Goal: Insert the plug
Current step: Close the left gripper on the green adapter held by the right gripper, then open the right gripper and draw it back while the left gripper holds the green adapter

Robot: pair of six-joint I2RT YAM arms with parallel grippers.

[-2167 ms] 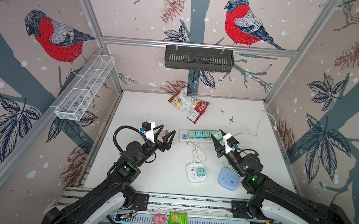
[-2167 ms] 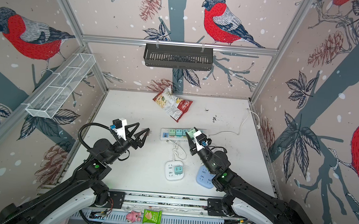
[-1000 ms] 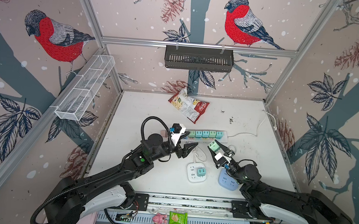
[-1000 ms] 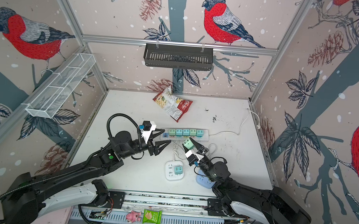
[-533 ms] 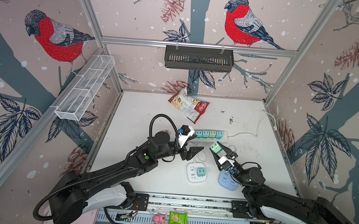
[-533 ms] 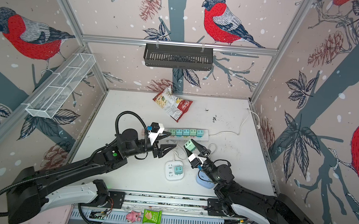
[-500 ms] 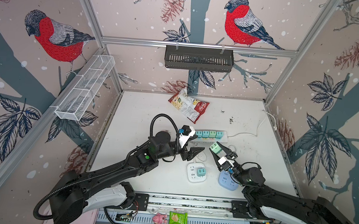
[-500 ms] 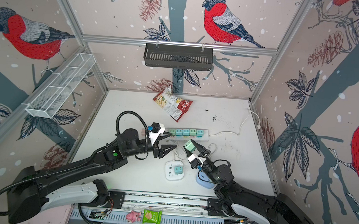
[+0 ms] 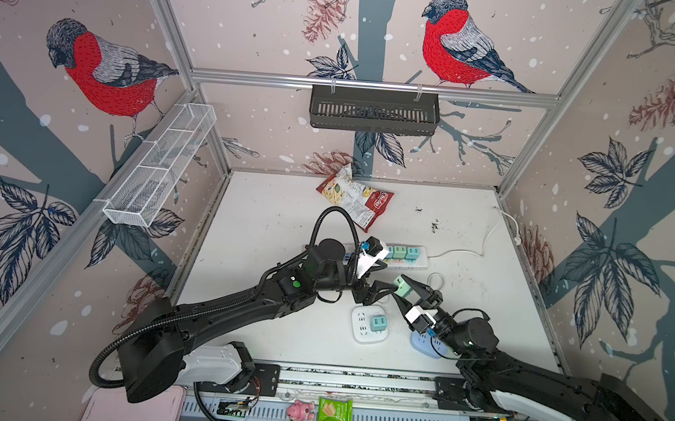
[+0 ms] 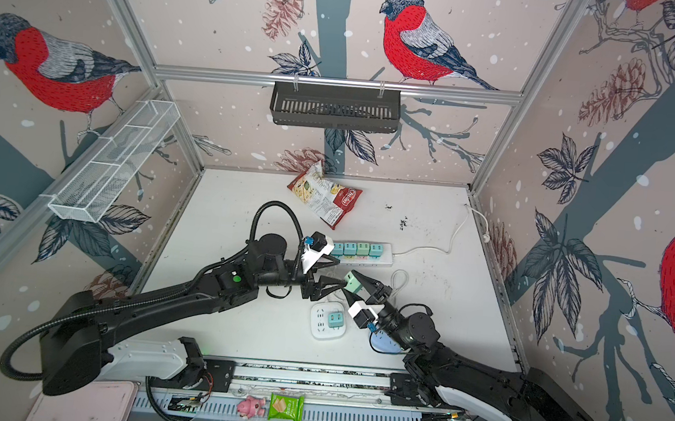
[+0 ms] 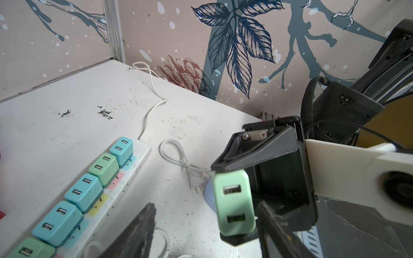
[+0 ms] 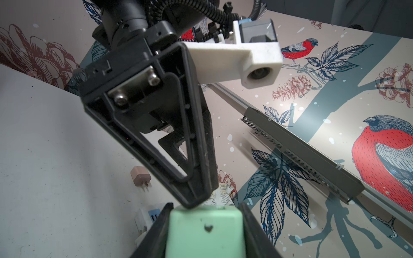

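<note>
White table (image 9: 277,214) | right claw (image 9: 404,290) clamps mint plug (image 11: 233,201), prongs hidden | left claw (image 10: 340,273) spread

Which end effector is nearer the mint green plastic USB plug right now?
Right: the right end effector grips the mint green plastic USB plug; the left end effector is open, right next to it.

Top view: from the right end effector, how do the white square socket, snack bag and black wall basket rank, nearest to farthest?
1. White square socket, on the table, just front-left of the right end effector gripping the green plug.
2. Snack bag, at the table's back.
3. Black wall basket, high on the back wall.
</note>
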